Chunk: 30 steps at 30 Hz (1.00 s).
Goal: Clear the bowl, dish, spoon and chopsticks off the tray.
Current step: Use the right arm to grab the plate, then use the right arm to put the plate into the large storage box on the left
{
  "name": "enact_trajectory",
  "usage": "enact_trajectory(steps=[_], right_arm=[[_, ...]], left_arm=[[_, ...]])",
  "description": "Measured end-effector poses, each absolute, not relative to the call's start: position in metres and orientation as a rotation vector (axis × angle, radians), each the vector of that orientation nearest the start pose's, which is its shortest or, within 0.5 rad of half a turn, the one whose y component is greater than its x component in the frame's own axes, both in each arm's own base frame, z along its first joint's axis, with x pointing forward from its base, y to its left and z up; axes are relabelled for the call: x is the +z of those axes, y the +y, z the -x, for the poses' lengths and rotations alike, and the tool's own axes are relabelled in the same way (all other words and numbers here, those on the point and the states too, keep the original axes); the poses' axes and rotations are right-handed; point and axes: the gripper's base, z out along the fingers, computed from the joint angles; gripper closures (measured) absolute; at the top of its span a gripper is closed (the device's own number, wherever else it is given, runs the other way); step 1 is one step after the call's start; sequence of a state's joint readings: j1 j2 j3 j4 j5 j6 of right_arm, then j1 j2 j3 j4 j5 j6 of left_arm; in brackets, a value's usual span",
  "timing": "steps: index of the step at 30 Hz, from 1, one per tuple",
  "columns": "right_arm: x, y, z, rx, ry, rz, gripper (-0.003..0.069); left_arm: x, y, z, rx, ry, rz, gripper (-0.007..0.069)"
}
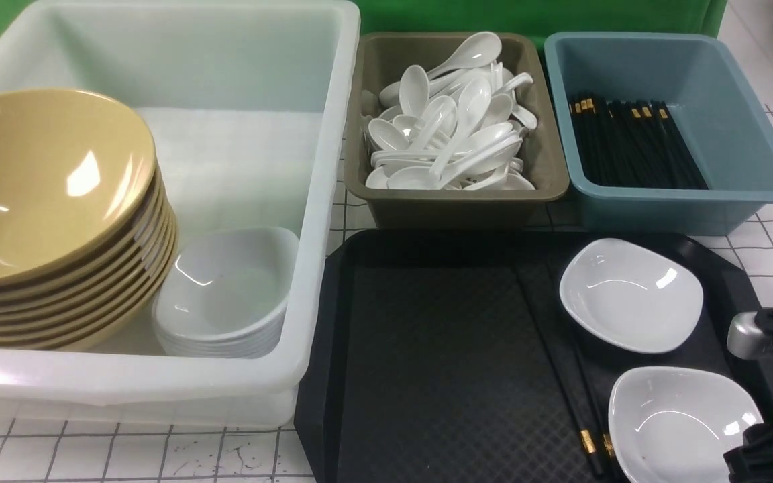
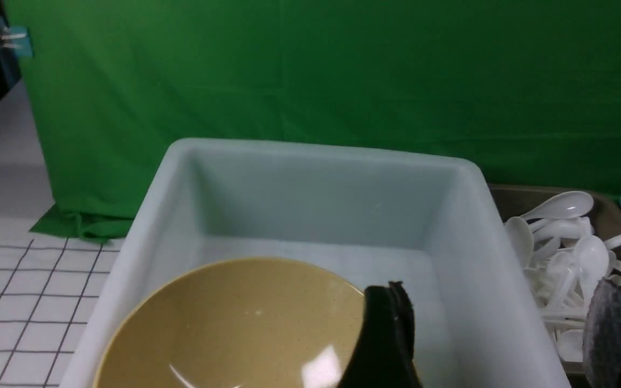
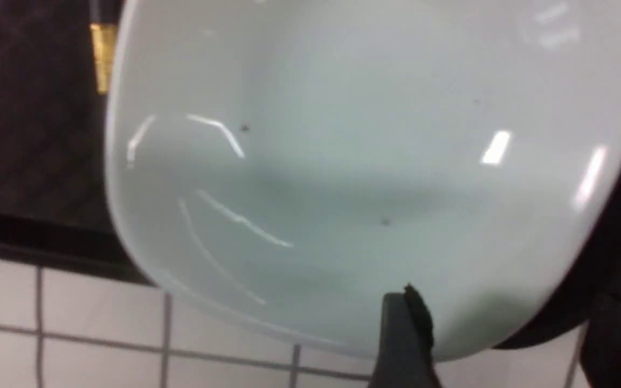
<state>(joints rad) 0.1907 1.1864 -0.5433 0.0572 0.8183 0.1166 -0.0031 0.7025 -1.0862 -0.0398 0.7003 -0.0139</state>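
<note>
The black tray (image 1: 440, 362) holds two white dishes, one farther back (image 1: 630, 294) and one nearer (image 1: 682, 422), with the black chopsticks (image 1: 571, 382) lying beside them. My right gripper (image 1: 762, 446) is open at the near dish (image 3: 343, 161). In the right wrist view the right gripper (image 3: 510, 302) has one finger (image 3: 405, 339) over the dish's inside and the other outside the rim. The mustard-yellow bowl (image 1: 37, 181) tops a stack in the white tub (image 1: 333, 134). My left gripper (image 2: 502, 291) hangs open above the bowl (image 2: 235, 328), holding nothing. No spoon shows on the tray.
A stack of white dishes (image 1: 225, 295) sits in the white tub beside the bowls. Behind the tray, a brown tub (image 1: 373, 74) holds several white spoons and a blue tub (image 1: 729, 87) holds several black chopsticks. A green cloth hangs at the back.
</note>
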Motion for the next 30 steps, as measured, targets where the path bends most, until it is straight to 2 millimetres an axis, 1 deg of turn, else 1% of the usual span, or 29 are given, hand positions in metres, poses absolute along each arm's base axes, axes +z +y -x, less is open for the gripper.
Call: enact_trajectory(steps=[1, 2, 3, 8, 11, 13, 16, 17, 18, 20, 21, 22, 24, 25, 27, 28, 29, 30], right_arm=[[0.196, 0.036, -0.169, 0.104, 2.943, 0.037, 0.0195], [0.194, 0.036, -0.170, 0.106, 2.929, 0.015, 0.0195], [0.192, 0.036, -0.171, 0.115, 2.918, -0.005, 0.0195], [0.180, 0.044, -0.178, 0.236, 2.896, -0.119, 0.0197], [0.175, 0.046, -0.183, 0.256, 2.891, -0.147, 0.0213], [0.171, 0.046, -0.187, 0.257, 2.881, -0.154, 0.0253], [0.172, 0.047, -0.194, 0.262, 2.815, -0.142, 0.0382], [0.172, 0.047, -0.194, 0.264, 2.806, -0.141, 0.0408], [0.173, 0.047, -0.196, 0.260, 2.788, -0.101, 0.0470], [0.175, 0.048, -0.198, 0.262, 2.776, -0.078, 0.0503], [0.184, 0.049, -0.202, 0.268, 2.746, -0.040, 0.0523], [0.188, 0.049, -0.203, 0.270, 2.740, -0.022, 0.0530], [0.205, 0.052, -0.206, 0.280, 2.701, 0.032, 0.0557], [0.219, 0.055, -0.207, 0.285, 2.665, 0.075, 0.0575], [0.244, 0.060, -0.209, 0.296, 2.596, 0.132, 0.0580], [0.261, 0.064, -0.210, 0.310, 2.544, 0.162, 0.0580], [0.283, 0.070, -0.212, 0.331, 2.475, 0.197, 0.0580], [0.297, 0.075, -0.212, 0.347, 2.431, 0.223, 0.0580]], left_arm=[[0.444, -0.003, -0.109, -0.048, 1.794, 0.011, 0.0228], [0.435, -0.002, -0.109, -0.033, 1.802, 0.005, 0.0237], [0.430, -0.001, -0.109, -0.020, 1.804, 0.002, 0.0243], [0.405, -0.001, -0.115, -0.005, 1.818, -0.003, 0.0277], [0.398, -0.001, -0.117, -0.006, 1.819, -0.002, 0.0291], [0.395, -0.001, -0.119, -0.006, 1.816, -0.003, 0.0306], [0.392, -0.001, -0.121, -0.006, 1.795, -0.003, 0.0344], [0.390, -0.001, -0.122, -0.006, 1.796, -0.003, 0.0354], [0.388, -0.001, -0.123, -0.006, 1.789, -0.003, 0.0370], [0.386, -0.001, -0.124, -0.006, 1.786, -0.003, 0.0379], [0.379, -0.001, -0.126, -0.006, 1.790, -0.003, 0.0403], [0.377, -0.001, -0.127, -0.008, 1.793, -0.003, 0.0410], [0.370, -0.001, -0.128, -0.020, 1.799, 0.004, 0.0438], [0.368, -0.002, -0.129, -0.024, 1.794, 0.006, 0.0457], [0.363, -0.002, -0.130, -0.030, 1.789, 0.010, 0.0486], [0.361, -0.002, -0.131, -0.032, 1.787, 0.011, 0.0506], [0.359, -0.002, -0.132, -0.033, 1.786, 0.012, 0.0530], [0.358, -0.002, -0.132, -0.033, 1.788, 0.012, 0.0546]])
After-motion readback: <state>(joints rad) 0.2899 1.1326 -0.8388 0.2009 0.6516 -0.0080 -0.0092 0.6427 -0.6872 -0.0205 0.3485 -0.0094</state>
